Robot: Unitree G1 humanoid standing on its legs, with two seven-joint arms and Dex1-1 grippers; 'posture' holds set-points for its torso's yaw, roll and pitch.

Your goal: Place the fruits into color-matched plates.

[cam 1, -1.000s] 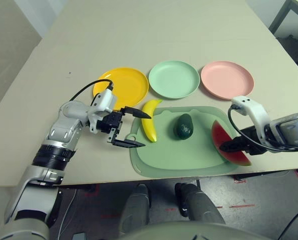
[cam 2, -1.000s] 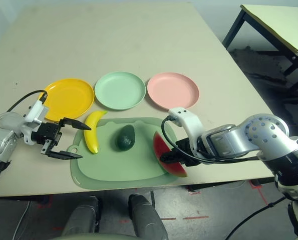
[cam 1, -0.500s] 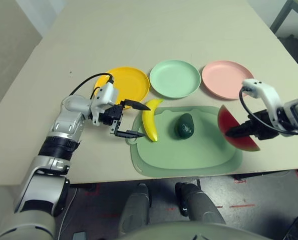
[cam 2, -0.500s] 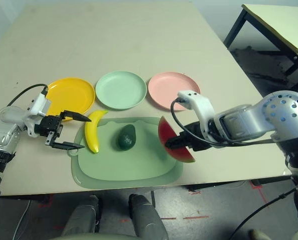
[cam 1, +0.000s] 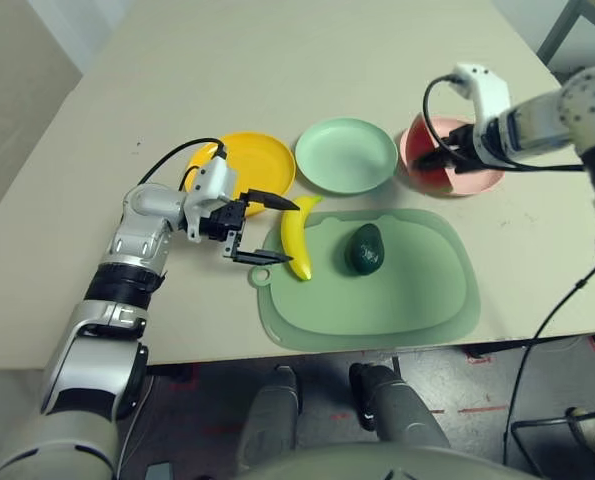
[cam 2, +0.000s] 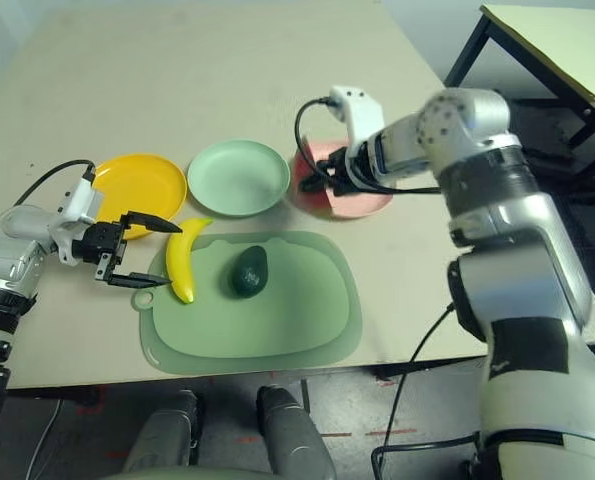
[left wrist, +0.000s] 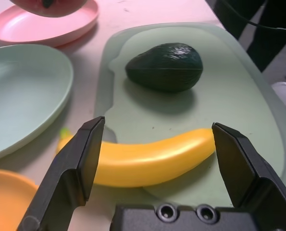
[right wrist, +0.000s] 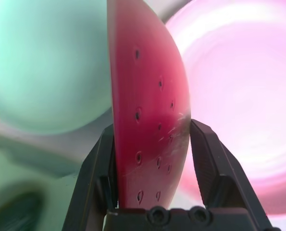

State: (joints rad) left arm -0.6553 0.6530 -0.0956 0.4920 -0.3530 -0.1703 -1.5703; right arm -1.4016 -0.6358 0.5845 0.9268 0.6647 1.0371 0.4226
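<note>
1. Beige tabletop (cam 1: 227, 60): work surface, running from the top of the frame to the lower part.
2. Large rounded-rectangle green mat (cam 1: 397, 322): lower centre of the left eye view.
3. 3 round shallow plastic plates across the upper half of that view: yellow-orange (cam 1: 262, 160) left of centre, mint green (cam 1: 347, 157) at centre, pale pink (cam 1: 479, 181) to the right. All 3 lack a settled fruit.
4. Right gripper (right wrist: 152, 125), upper right of the left eye view: jaws pinching the wedge from both faces. Left gripper (cam 1: 293, 232), left of centre: jaws spread wide, near the banana, holding nothing.
5. Red toy watermelon wedge with green rind (right wrist: 150, 110): held at the left part of the pink plate, upper right of frame. Step in hand, as judged: placing 1 of 3 fruits.
6. Method: shift the wedge a little further right, so that its whole length clears the rim, then lower until it bears on the plate floor. Open slowly and back straight out. Risk: early release could leave it propped on the rim or tipping towards the mint plate.
7. Curved yellow toy banana (cam 2: 180, 268): left edge of mat. Likely next for the left gripper; match: yellow-orange.
8. Small dark green toy avocado (cam 2: 249, 272): on the mat, right of the banana; match: mint.
</note>
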